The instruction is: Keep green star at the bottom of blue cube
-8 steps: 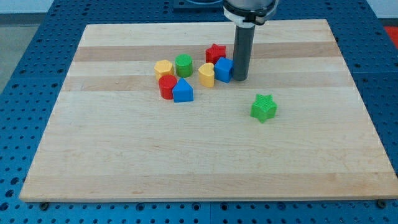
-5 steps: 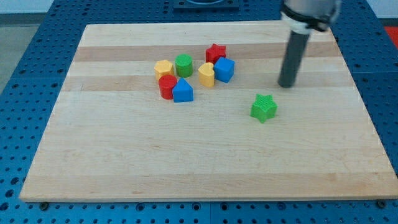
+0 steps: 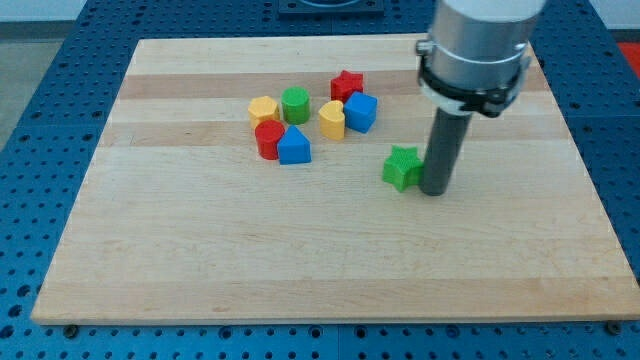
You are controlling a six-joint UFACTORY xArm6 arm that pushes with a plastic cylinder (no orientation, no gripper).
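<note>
The green star lies on the wooden board, below and to the right of the blue cube. My tip stands right against the star's right side, touching it. The blue cube sits in a cluster, with the red star just above it and a yellow block touching its left side.
Further left in the cluster are a green cylinder, a yellow block, a red block and a blue block. The wooden board rests on a blue perforated table.
My tip moved from beside the blue cube out to the right, then down to the green star's right side. The green star has shifted left and slightly up.
</note>
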